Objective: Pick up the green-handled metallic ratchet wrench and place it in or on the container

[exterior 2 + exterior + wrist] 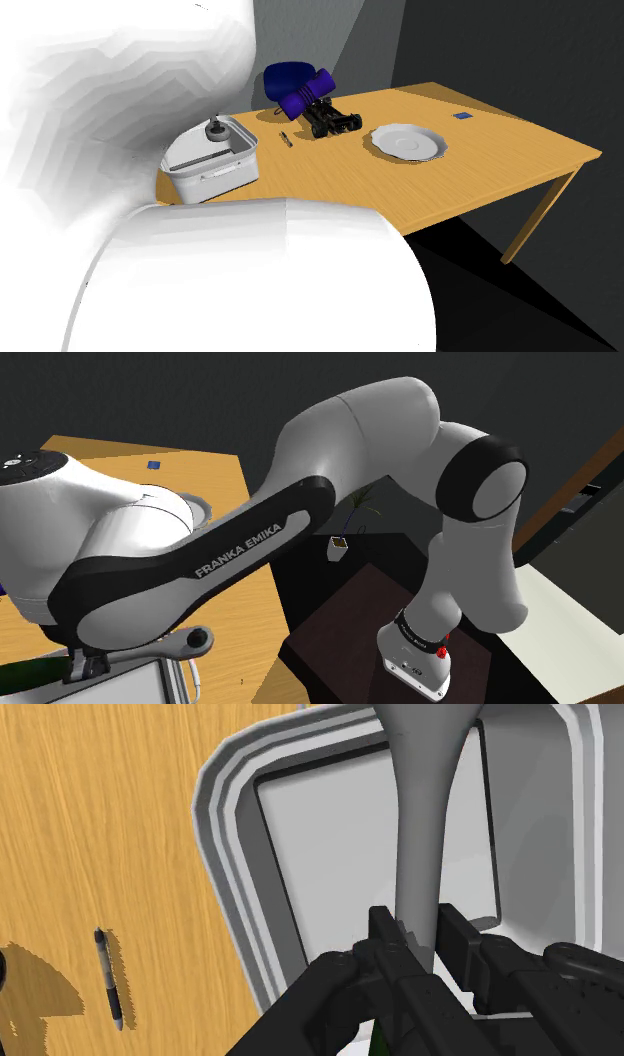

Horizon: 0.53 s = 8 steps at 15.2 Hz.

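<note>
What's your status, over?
Gripper shut on wrench. Wrench held over white container. Pen-like thing on table beside it, clear of path.

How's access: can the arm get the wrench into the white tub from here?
Likely yes. The tool clasps the wrench directly above the tub, whose top is open, and nothing visible sits between them.

"FRANKA EMIKA" — white letters, on the dark band of the arm (240,544)
</note>
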Available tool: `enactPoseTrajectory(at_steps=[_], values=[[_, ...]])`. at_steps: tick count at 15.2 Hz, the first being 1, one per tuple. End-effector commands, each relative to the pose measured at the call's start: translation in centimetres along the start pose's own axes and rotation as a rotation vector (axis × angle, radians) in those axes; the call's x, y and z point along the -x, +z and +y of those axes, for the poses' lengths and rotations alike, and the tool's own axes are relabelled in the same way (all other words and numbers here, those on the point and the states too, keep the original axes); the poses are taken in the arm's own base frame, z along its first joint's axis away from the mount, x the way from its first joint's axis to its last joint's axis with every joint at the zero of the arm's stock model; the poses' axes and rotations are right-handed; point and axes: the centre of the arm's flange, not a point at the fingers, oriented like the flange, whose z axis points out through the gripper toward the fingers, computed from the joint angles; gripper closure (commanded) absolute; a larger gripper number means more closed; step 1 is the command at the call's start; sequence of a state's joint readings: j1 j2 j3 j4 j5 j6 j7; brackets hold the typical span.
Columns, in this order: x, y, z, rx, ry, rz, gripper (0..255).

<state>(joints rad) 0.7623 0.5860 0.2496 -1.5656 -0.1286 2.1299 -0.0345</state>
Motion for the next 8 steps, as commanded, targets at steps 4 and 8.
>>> enactPoseTrajectory(at_steps=[4, 8], values=[[-2.5, 0.8, -4.2, 0.000, 0.001, 0.000, 255], [-2.5, 2.9, -4.1, 0.000, 0.001, 0.000, 255]])
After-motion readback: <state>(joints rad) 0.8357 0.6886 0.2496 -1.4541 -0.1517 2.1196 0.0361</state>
